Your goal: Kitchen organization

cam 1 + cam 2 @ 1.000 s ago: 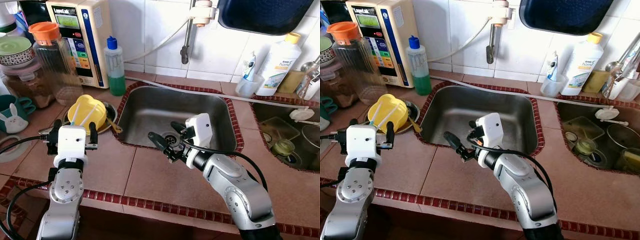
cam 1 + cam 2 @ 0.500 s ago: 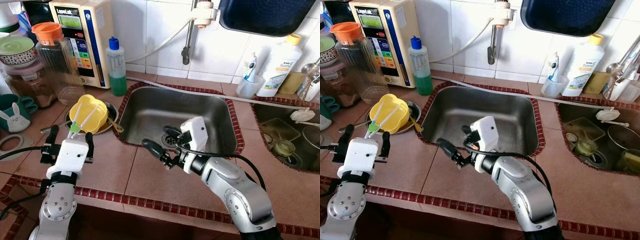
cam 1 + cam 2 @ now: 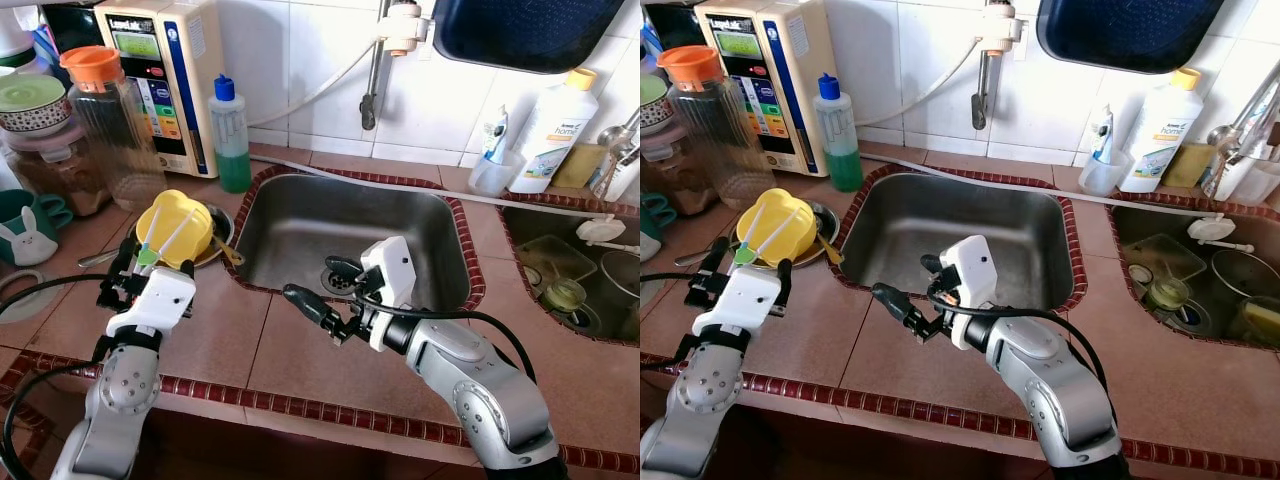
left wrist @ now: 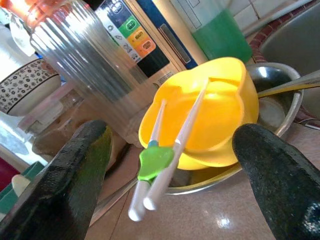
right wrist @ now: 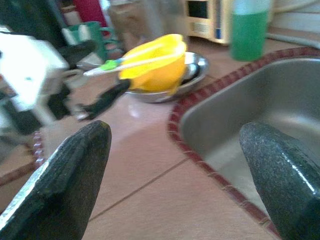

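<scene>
From the head views we see our left gripper [image 3: 128, 283] spread wide and empty just short of the yellow bowl [image 3: 176, 223], which sits in a steel dish [image 3: 222, 232] beside the sink [image 3: 300, 215]; our right gripper [image 3: 320, 290] hangs open over the sink's edge. The left wrist view adds the training chopsticks [image 4: 165, 150] lying loose across the bowl, light, likely slippery plastic, best pinched near their green joint [image 4: 154, 160]. The right wrist view is blurred
</scene>
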Robot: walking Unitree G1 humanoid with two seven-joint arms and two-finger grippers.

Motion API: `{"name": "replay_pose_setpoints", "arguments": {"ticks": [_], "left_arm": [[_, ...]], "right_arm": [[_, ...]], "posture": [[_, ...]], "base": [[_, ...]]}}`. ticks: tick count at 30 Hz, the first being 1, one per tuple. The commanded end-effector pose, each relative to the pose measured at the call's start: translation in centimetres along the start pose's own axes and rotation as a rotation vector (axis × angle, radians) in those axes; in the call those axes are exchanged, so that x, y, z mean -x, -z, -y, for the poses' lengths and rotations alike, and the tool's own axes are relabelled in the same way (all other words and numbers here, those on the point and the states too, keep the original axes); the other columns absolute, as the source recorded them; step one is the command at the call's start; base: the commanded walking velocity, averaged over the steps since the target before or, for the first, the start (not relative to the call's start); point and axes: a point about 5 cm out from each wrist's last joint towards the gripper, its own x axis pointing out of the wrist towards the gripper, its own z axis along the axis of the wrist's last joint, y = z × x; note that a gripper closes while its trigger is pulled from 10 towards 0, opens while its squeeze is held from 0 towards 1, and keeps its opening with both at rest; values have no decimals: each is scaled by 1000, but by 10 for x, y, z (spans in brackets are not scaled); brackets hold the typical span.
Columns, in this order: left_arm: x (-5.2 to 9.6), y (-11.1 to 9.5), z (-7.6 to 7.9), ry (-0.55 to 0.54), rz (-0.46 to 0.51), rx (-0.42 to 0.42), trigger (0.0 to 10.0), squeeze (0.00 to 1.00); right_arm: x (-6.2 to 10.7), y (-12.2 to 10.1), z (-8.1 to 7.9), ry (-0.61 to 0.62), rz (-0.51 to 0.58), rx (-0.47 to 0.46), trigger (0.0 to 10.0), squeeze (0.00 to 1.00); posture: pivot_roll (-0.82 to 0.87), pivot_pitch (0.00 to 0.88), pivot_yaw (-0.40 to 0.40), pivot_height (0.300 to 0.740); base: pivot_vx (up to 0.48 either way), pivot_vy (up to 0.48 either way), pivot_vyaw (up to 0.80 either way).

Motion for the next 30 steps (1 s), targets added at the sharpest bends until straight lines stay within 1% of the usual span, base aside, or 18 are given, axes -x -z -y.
{"name": "replay_pose_setpoints", "arguments": {"ticks": [1, 2, 3, 4, 6, 7, 8, 9, 10, 11, 12, 15, 16, 19, 30], "left_arm": [[-2, 1, 3, 11, 8, -6, 10000, 0], [-3, 1, 3, 11, 8, -8, 10000, 0], [-3, 1, 3, 10, 8, -9, 9098, 0], [-3, 2, 3, 10, 8, -8, 4353, 0], [-4, 4, 3, 10, 6, -5, 2941, 0], [-4, 4, 3, 10, 6, -5, 2941, 0], [-4, 4, 3, 9, 7, -3, 1882, 0], [-4, 4, 3, 9, 7, -3, 1882, 0], [-5, 4, 3, 8, 9, -4, 1137, 0], [-5, 4, 3, 8, 9, -4, 1137, 0], [-5, 4, 2, 6, 11, -5, 0, 0], [-6, 4, 1, 4, 12, -4, 0, 0], [-6, 5, -1, 1, 12, -6, 0, 0], [-6, 5, -1, -2, 13, -7, 0, 0], [-6, 6, -2, -9, 15, -7, 0, 0]], "right_arm": [[2, -3, -8, -57, 9, -11, 10000, 0], [3, -4, -9, -71, 10, -14, 10000, 0], [3, -4, -10, -81, 10, -16, 10000, 0], [4, -5, -11, -97, 10, -22, 10000, 0], [5, -5, -11, -105, 8, -22, 10000, 0], [5, -5, -11, -106, 8, -21, 10000, 0], [5, -5, -12, -107, 6, -22, 10000, 0], [5, -5, -12, -107, 6, -22, 10000, 0], [5, -5, -12, -110, 5, -22, 10000, 0], [5, -5, -12, -110, 5, -22, 10000, 0], [5, -5, -12, -114, 3, -24, 10000, 0], [6, -5, -13, -124, 1, -30, 10000, 0], [7, -5, -16, -148, 0, -39, 10000, 0], [7, -5, -17, -171, 0, -49, 10000, 0], [8, -6, -16, -178, -1, -51, 10000, 0]], "posture": [[47, 11, -30, 740], [47, 11, -30, 740], [46, 11, -29, 740], [45, 11, -30, 740], [45, 11, -30, 740], [45, 11, -30, 740], [45, 11, -30, 740], [45, 11, -30, 740], [45, 11, -30, 740], [45, 11, -30, 740], [45, 10, -29, 740], [45, 9, -29, 740], [45, 9, -29, 740], [48, 6, -28, 740], [48, 5, -28, 740]], "base": [[0, 0, 0], [0, 0, 0], [0, 0, 0], [0, 0, 0], [0, 0, 0], [0, 0, 0], [0, 0, 0], [0, 0, 0], [0, 0, 0], [0, 0, 0], [0, 0, 0], [0, 0, 0], [0, 0, 0], [0, 0, 0], [0, 0, 0]]}}
